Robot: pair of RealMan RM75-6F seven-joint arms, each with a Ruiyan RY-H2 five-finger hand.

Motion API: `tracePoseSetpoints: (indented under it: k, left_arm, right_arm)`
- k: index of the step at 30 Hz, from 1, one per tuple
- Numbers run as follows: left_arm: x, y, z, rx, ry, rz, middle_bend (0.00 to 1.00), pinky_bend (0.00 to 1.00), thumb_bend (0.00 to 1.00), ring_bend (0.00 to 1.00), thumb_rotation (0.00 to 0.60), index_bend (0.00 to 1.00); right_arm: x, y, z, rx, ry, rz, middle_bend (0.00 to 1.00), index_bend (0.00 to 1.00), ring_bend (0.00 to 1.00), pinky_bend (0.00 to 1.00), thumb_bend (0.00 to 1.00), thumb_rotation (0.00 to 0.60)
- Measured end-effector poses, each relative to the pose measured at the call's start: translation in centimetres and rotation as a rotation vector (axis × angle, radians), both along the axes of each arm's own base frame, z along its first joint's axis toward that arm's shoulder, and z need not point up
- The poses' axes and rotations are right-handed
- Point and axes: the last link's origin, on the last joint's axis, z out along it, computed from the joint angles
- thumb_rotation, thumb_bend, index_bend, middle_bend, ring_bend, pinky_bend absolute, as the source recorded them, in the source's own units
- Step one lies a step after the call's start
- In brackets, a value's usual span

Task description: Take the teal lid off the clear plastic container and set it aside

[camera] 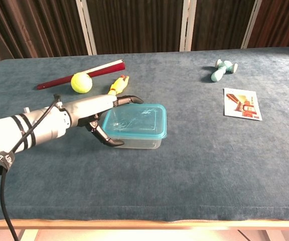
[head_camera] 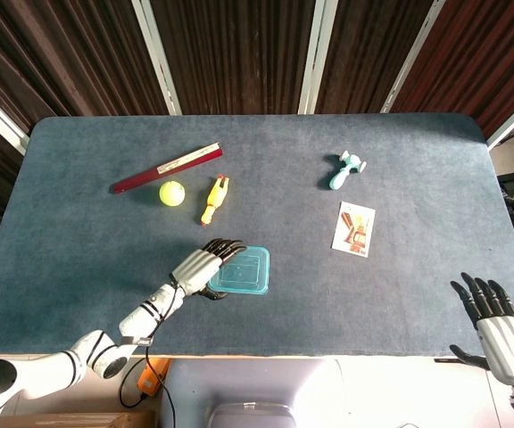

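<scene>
The clear plastic container (camera: 139, 141) with its teal lid (head_camera: 242, 271) (camera: 137, 120) stands near the table's front, left of centre. My left hand (head_camera: 203, 266) (camera: 97, 114) straddles its left end. The fingers (camera: 129, 99) stretch over the lid's far-left corner, and the thumb curls against the container's near-left side below the rim. The lid sits flat on the container. My right hand (head_camera: 498, 325) hovers past the table's front right corner, fingers spread, holding nothing; the chest view does not show it.
A yellow ball (head_camera: 172, 193), a yellow rubber chicken (head_camera: 214, 198) and a red-and-white stick (head_camera: 166, 168) lie behind the container. A teal toy (head_camera: 344, 169) and a picture card (head_camera: 354, 228) lie to the right on the blue cloth table (head_camera: 400, 294).
</scene>
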Motion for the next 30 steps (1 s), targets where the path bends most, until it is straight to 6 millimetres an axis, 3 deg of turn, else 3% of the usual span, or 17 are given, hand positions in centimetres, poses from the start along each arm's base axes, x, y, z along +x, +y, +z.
tracePoseSetpoints:
  k: [3,7,9,15,24,27,30]
  left_arm:
    - [0.0,0.0,-0.2,0.002,0.005,0.000,0.07,0.05,0.26,0.02,0.600,0.00]
    - [0.1,-0.1,-0.4,0.006,0.006,-0.005,0.30,0.20,0.28,0.19,0.600,0.00]
    - [0.1,-0.2,-0.5,0.013,0.002,-0.009,0.35,0.26,0.29,0.24,0.600,0.00]
    - [-0.2,-0.9,-1.4,0.035,0.003,-0.032,0.42,0.38,0.33,0.30,0.600,0.05]
    - [-0.2,-1.8,-2.4,0.031,0.001,-0.049,0.44,0.42,0.33,0.32,0.600,0.05]
    - [0.0,-2.2,-2.7,0.022,-0.002,-0.061,0.45,0.43,0.33,0.33,0.600,0.05]
    - [0.7,-2.9,-3.3,0.011,-0.003,-0.091,0.46,0.44,0.33,0.33,0.600,0.05]
  right_arm:
    - [0.0,0.0,0.0,0.001,0.000,0.000,0.00,0.00,0.00,0.00,0.20,0.600]
    - [0.0,0.0,0.0,0.000,-0.001,0.002,0.00,0.00,0.00,0.00,0.20,0.600]
    - [0.0,0.0,0.0,0.000,-0.002,0.003,0.00,0.00,0.00,0.00,0.20,0.600]
    - [0.1,0.0,-0.1,0.005,0.000,0.009,0.00,0.00,0.00,0.00,0.20,0.600]
    - [1.3,-2.2,-1.7,0.043,0.037,0.101,0.00,0.01,0.00,0.00,0.21,0.600]
    - [1.6,-2.8,-2.1,0.055,0.042,0.123,0.00,0.12,0.00,0.00,0.21,0.600]
    - [2.5,-4.8,-3.6,0.109,0.038,0.174,0.00,0.25,0.00,0.00,0.21,0.600]
